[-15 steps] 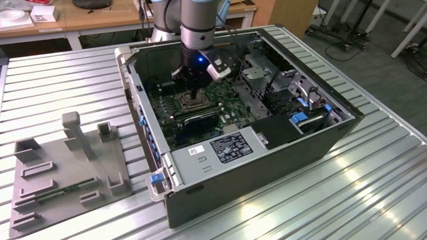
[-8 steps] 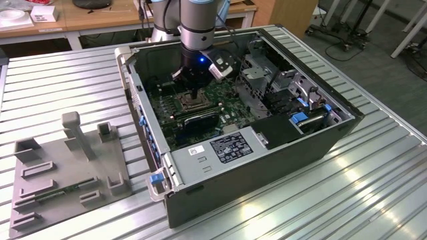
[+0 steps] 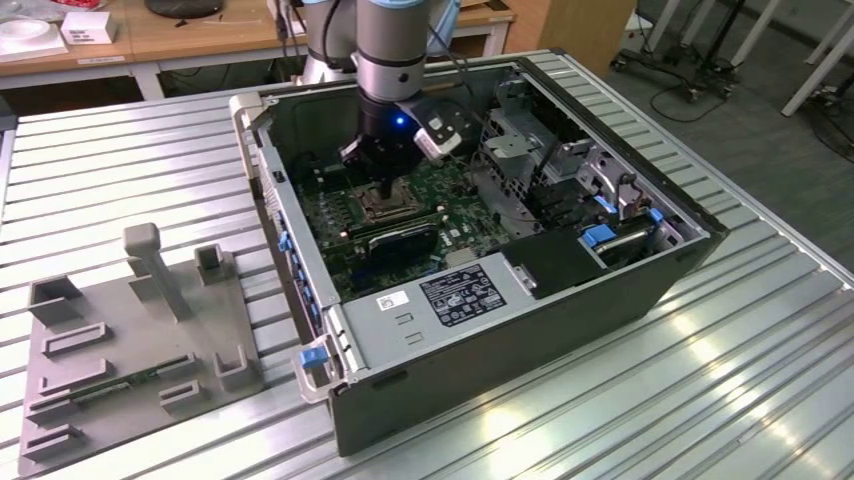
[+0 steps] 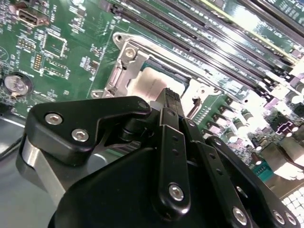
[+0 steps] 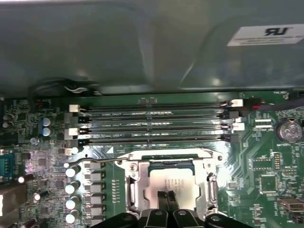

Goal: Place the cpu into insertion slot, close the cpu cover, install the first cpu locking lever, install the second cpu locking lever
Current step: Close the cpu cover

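Four memory slots (image 5: 156, 122) run just beside the cpu cover (image 5: 134, 186), and the case (image 3: 534, 340) walls ring the board, so open room is mostly overhead. In the exterior view we get the whole case on the ribbed surface (image 3: 120, 170), with a gray fixture (image 3: 134, 340) well apart. In both wrist views we get the cpu (image 5: 172, 183) seated in the insertion slot (image 3: 379, 210), cover flat around it. The gripper (image 5: 166, 195) has its fingers nearly together with nothing held, tips right over the cpu's middle; we cannot tell contact.
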`<action>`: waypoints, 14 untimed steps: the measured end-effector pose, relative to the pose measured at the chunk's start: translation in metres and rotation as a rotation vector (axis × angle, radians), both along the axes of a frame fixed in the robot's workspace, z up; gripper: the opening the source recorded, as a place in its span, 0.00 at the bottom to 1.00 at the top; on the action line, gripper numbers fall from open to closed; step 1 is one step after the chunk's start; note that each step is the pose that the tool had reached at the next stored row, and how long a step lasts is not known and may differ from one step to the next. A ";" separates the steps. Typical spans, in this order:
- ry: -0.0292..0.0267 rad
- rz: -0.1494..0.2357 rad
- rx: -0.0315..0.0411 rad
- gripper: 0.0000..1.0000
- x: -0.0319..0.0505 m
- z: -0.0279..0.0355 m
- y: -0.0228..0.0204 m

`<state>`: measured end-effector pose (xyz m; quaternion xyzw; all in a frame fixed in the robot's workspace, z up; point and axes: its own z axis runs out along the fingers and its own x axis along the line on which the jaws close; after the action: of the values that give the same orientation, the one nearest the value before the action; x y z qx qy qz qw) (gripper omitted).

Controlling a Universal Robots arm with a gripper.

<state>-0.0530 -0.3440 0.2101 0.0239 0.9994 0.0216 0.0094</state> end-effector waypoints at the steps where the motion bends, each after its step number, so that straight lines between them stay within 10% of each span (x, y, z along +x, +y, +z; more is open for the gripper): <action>1: 0.0000 0.000 -0.0006 0.11 -0.0014 -0.0001 0.0000; 14: 0.0000 0.000 -0.0053 0.11 -0.0216 -0.0032 0.0000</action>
<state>-0.0746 -0.3440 0.2069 0.0239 0.9995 0.0189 0.0095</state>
